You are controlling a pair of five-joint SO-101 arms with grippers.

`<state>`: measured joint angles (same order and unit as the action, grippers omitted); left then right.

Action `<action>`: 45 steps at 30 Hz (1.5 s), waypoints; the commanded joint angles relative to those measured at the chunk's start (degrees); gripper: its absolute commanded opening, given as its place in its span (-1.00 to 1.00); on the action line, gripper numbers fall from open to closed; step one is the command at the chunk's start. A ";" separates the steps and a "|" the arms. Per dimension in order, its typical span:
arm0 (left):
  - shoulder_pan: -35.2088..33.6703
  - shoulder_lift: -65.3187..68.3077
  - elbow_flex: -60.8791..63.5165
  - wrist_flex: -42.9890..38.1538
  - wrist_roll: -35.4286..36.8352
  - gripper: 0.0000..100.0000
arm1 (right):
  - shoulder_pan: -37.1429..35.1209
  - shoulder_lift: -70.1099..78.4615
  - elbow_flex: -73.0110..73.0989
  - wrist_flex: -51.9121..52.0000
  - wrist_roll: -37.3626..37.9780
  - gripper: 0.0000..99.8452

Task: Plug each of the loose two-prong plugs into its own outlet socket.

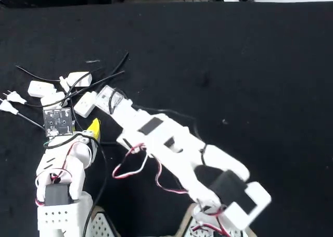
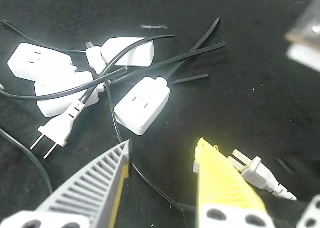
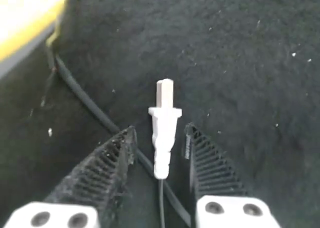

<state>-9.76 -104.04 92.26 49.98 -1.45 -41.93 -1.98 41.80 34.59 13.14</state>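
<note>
Spread wide over the black, felt-like worktop (image 1: 250, 65) with the left pincer (image 2: 162, 143), one ribbed grey finger and one yellow, gripping nothing. Just beyond its tips: a blocky white plastic socket (image 2: 142, 105) with two slots, thin black cords (image 2: 150, 72) crossing above it, and a flat two-prong plug (image 2: 55, 133) lying loose beside it. Open also at the right pincer (image 3: 159, 129) (black, saw-toothed pads), straddling a second plug (image 3: 164, 138), white and ridged, without clamping it.
</note>
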 commanded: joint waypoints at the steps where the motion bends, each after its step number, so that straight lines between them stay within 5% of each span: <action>1: -0.31 -0.18 -2.68 -0.62 0.70 -0.57 | 2.81 3.03 -5.58 -0.97 2.46 -0.69; 7: -0.31 -0.18 -2.68 -0.62 0.70 -0.57 | 4.22 6.73 -7.87 0.44 4.48 -0.71; 12: -0.31 -0.18 -2.68 -0.62 0.70 -0.57 | 4.31 7.08 -8.84 1.93 4.48 -0.98; 25: -0.22 -0.26 -2.68 -0.53 0.62 -0.57 | 3.52 -12.35 5.32 -0.62 4.40 -0.98; 30: -0.22 -0.26 -2.68 -0.53 0.62 -0.57 | 1.41 -6.81 5.14 -2.46 4.13 -0.98; 39: -0.22 -0.26 -2.68 -0.53 0.62 -0.57 | 1.67 7.16 -11.82 14.51 4.57 -0.81; 45: -0.22 -0.26 -2.68 -0.53 0.62 -0.57 | 1.67 5.49 -10.42 15.38 4.57 -0.81</action>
<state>-9.76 -104.04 92.26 49.98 -1.45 -39.65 5.32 33.27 49.10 17.27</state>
